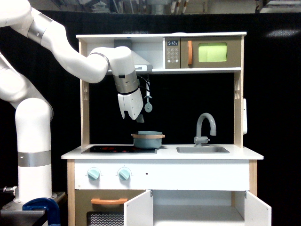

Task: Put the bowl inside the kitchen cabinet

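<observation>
Black curtain hangs behind a white toy kitchen, whose desk (211, 154) carries a dark hob at the exterior view's left and a sink with a grey faucet (206, 126) at the exterior view's right. Below, the kitchen cabinet (197, 207) stands with both white doors swung open, so the way in looks clear. A white arm reaches in from the exterior view's left under the upper shelf. The bowl (147, 140) sits upright on the desk at the hob's edge, between hob and sink. Above it and a little toward the exterior view's left hangs the pincer (139, 120), apart from the rim and tilted; whether its fingers stand apart or together cannot be told from this side view. The step in hand looks like the approach to grasp. To do it well, I would square the wrist over the rim, descend straight, and close on one wall of the bowl, keeping clear of the utensil (148, 104) hanging just behind.
</observation>
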You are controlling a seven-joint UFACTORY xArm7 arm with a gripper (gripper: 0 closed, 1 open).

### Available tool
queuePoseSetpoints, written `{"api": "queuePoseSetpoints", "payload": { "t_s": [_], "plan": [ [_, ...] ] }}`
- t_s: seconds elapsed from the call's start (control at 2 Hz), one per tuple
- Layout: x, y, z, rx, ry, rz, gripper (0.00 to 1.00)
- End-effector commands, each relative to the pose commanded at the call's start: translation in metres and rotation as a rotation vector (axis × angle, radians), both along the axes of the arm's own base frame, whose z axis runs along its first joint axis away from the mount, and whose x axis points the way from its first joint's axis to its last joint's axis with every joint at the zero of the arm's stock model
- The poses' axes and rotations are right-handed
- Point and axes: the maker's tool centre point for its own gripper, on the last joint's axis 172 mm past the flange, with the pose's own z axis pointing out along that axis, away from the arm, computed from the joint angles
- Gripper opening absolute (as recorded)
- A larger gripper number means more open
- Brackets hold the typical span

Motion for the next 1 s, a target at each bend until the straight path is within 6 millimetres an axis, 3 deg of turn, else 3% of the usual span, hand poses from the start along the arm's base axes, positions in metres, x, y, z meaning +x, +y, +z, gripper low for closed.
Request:
{"api": "queuePoseSetpoints", "payload": {
  "t_s": [0.5,1.0],
  "plan": [
    [0.009,0.015,-0.001,-0.022,-0.066,0.105,1.00],
    [0.011,0.028,-0.018,0.035,-0.092,0.524,1.00]
  ]
}}
